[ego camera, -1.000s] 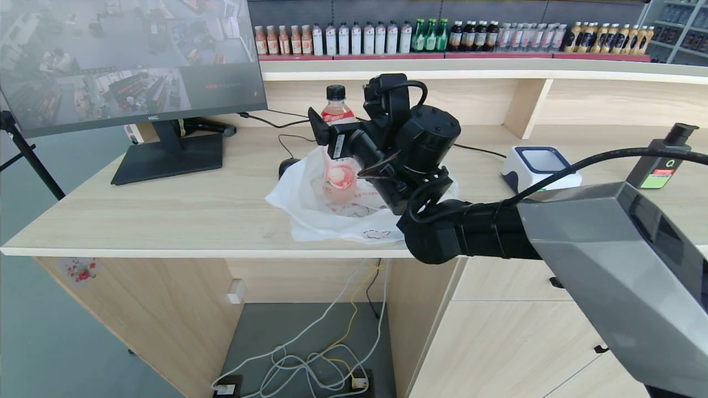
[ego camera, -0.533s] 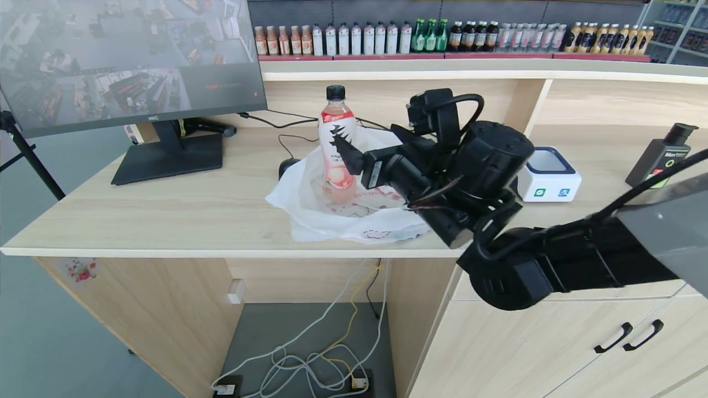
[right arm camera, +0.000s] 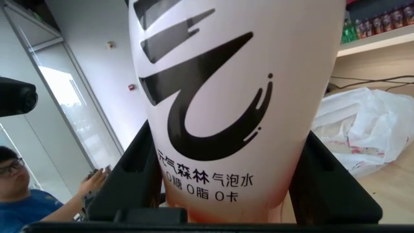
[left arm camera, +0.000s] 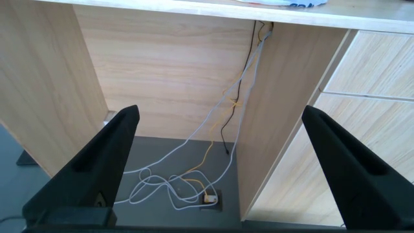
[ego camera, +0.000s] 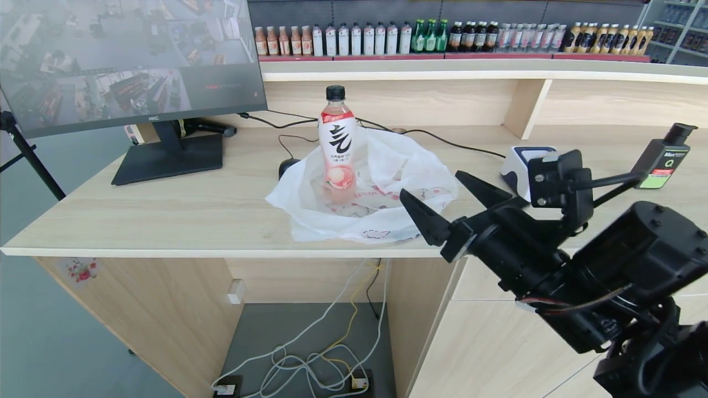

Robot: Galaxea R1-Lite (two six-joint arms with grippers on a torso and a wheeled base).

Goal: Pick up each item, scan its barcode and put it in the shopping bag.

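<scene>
A pink drink bottle (ego camera: pixel 336 149) with a white label and black cap stands upright inside the white shopping bag (ego camera: pixel 404 166) on the wooden counter (ego camera: pixel 166 221). My right gripper (ego camera: pixel 434 189) hangs open and empty in front of the counter's front edge, to the right of the bag and apart from the bottle. In the right wrist view the bottle's label (right arm camera: pixel 233 129) looms close between the dark fingers (right arm camera: pixel 129 175). My left gripper (left arm camera: pixel 220 113) is open below the counter top, facing the cabinet front and cables.
A white barcode scanner (ego camera: pixel 517 161) sits right of the bag, partly hidden by my right arm. A dark bottle (ego camera: pixel 661 157) stands at the far right. A monitor (ego camera: pixel 127 61) and a mouse (ego camera: pixel 287 165) are on the left. Bottles line the back shelf.
My right gripper let go of the bottle and drew back to the right and down, off the counter. The bottle stays upright in the bag.
</scene>
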